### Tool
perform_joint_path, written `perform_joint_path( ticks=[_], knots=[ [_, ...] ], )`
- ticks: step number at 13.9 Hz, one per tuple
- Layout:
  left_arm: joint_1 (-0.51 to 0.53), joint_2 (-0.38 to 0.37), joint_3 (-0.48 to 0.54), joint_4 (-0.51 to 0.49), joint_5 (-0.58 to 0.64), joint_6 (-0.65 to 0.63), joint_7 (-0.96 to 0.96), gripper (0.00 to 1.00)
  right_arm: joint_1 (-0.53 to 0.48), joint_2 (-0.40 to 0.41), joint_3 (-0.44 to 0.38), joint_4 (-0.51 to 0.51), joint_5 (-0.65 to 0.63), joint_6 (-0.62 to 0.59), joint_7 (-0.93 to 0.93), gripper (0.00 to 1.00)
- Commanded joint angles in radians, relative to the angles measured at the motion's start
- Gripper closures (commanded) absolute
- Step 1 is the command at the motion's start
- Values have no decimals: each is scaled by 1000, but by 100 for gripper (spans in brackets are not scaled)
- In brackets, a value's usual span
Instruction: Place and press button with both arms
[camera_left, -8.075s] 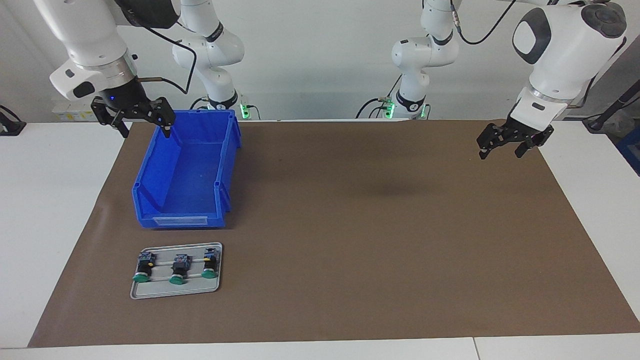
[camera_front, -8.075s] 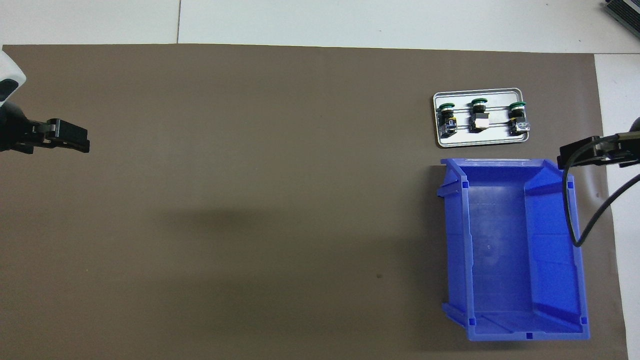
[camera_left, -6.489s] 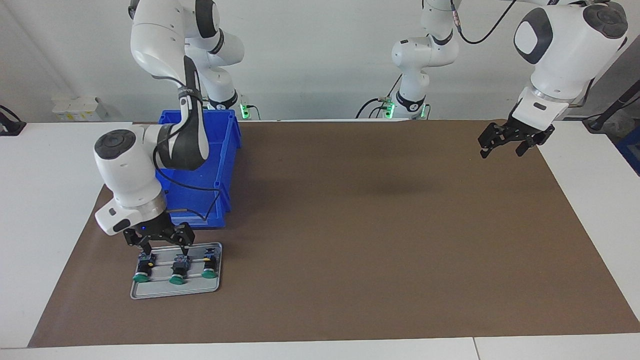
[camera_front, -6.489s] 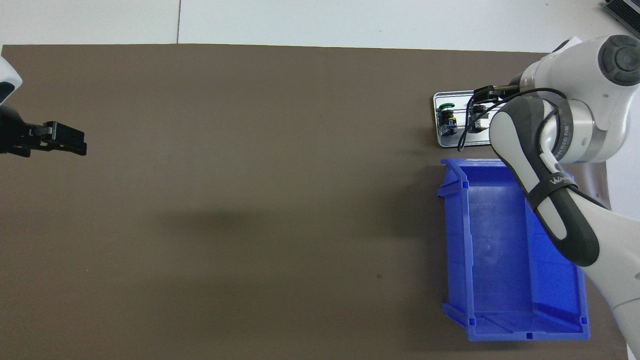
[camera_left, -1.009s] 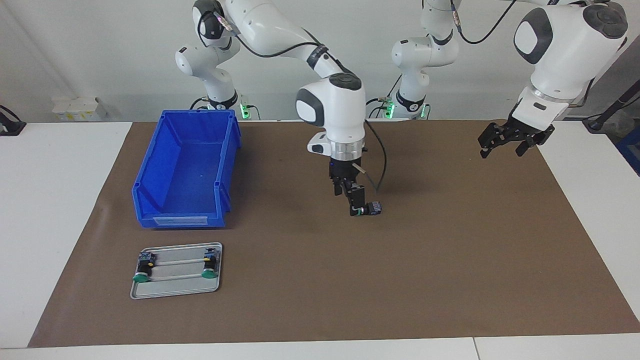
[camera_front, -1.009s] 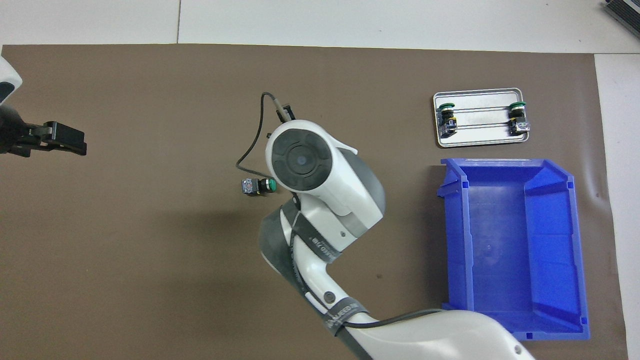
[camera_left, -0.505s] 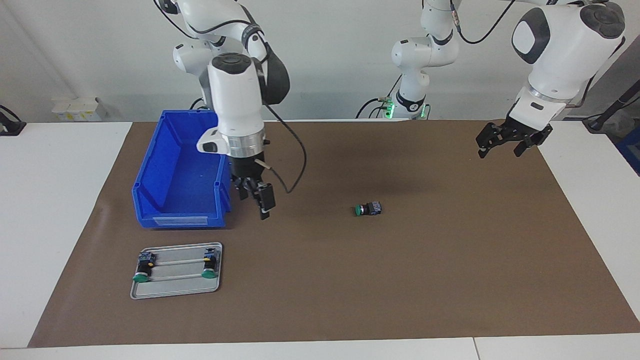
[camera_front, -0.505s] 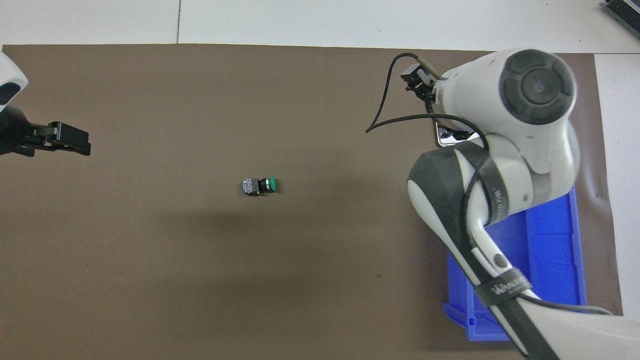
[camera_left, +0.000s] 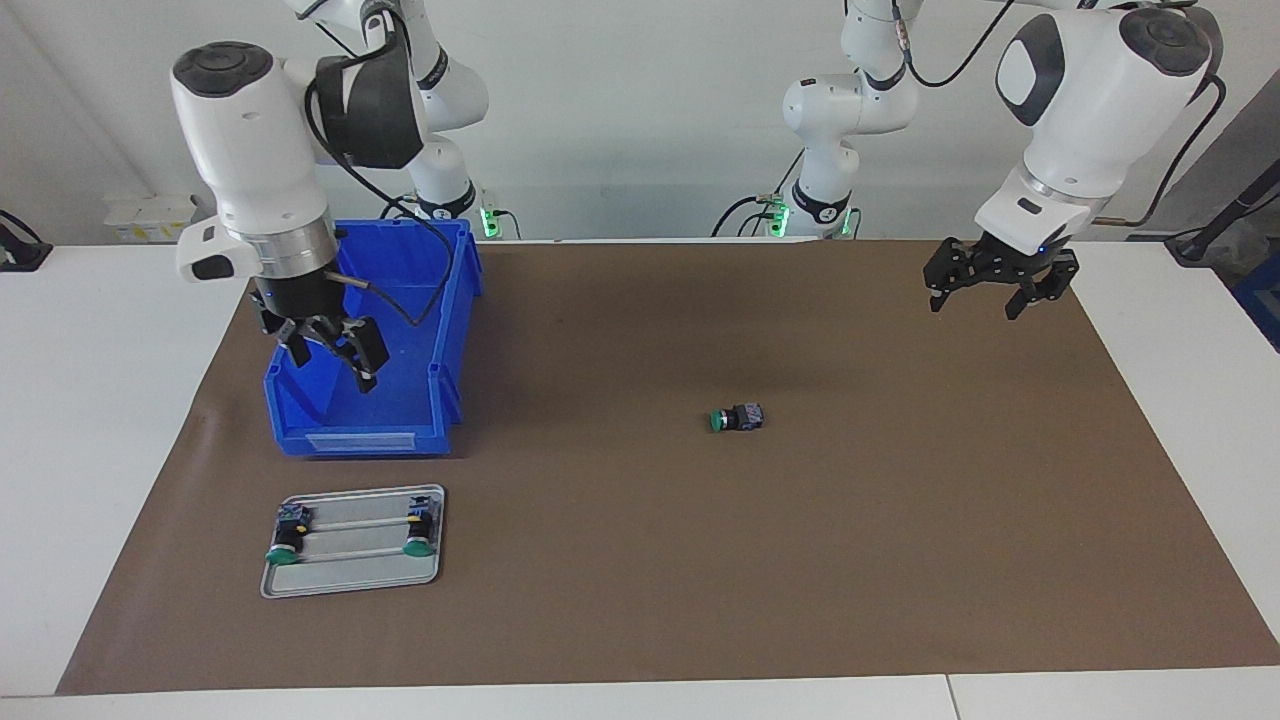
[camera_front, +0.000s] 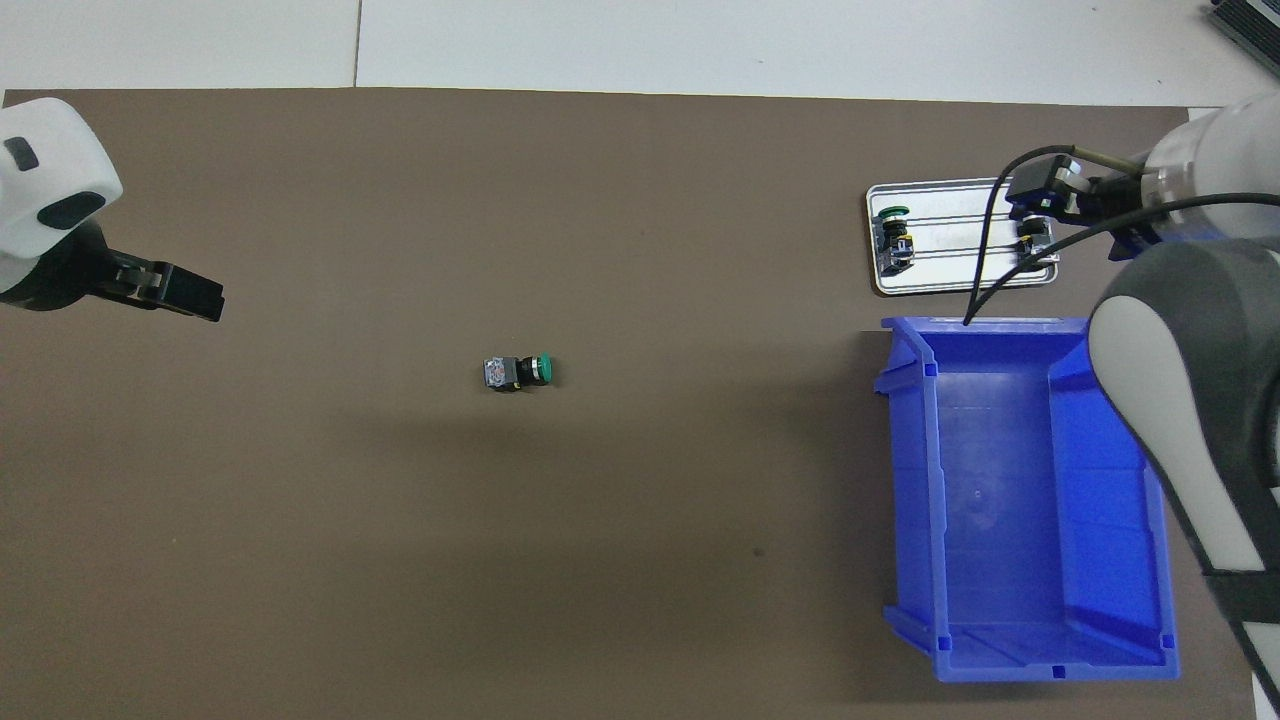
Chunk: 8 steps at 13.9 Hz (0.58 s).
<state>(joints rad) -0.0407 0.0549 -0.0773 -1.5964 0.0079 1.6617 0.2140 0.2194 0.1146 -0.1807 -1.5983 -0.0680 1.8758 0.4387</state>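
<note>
White walls backed the tabletop (camera_left: 120, 420), most of it under a brown mat (camera_left: 900, 520). In the facing view, the button (camera_left: 736, 418) lay on its side near the middle of the mat, green cap toward the right arm's end, touched by nothing. A second before, the right gripper (camera_left: 328, 350) had held it just above that spot; it had since let go and swung back, and now hung with its fingers spread and empty beyond the blue bin (camera_left: 455, 300) near the corner of the mat by the right arm's base. The grey tray (camera_left: 350, 585), toward the edge away from the robots at that same end, kept two other buttons with a gap between them. The left gripper (camera_left: 985, 290), open and empty, hung over the mat's corner by the left arm's end, having shifted a little inward from where it waited.

From overhead, the button (camera_front: 518, 372) sat alone in the mat's middle, well apart from the bin (camera_front: 905, 480) and the tray (camera_front: 960, 285). The right gripper (camera_front: 1045, 195) showed over the tray, and the left gripper (camera_front: 185, 292) at the mat's edge by the left arm.

The placing looked done; I judged that the pressing remained, and the left arm's small shift may be the start of its approach.
</note>
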Motion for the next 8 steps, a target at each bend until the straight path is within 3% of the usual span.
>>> perform_joint_path(
  ticks=[1,5,8],
  knots=[
    [-56,-44,10,-89,-9,70,189,0,-55,-64,14,-32,20,-78,-156,0],
    [-178,-113,10,-313,-12,312,339,0,-126,-119,6,-19,88,-179,-282,0],
    [-260,-93,10,-372,-25,351,478,1,-111,-162,4,-34,63,-273,-322,0]
  ],
)
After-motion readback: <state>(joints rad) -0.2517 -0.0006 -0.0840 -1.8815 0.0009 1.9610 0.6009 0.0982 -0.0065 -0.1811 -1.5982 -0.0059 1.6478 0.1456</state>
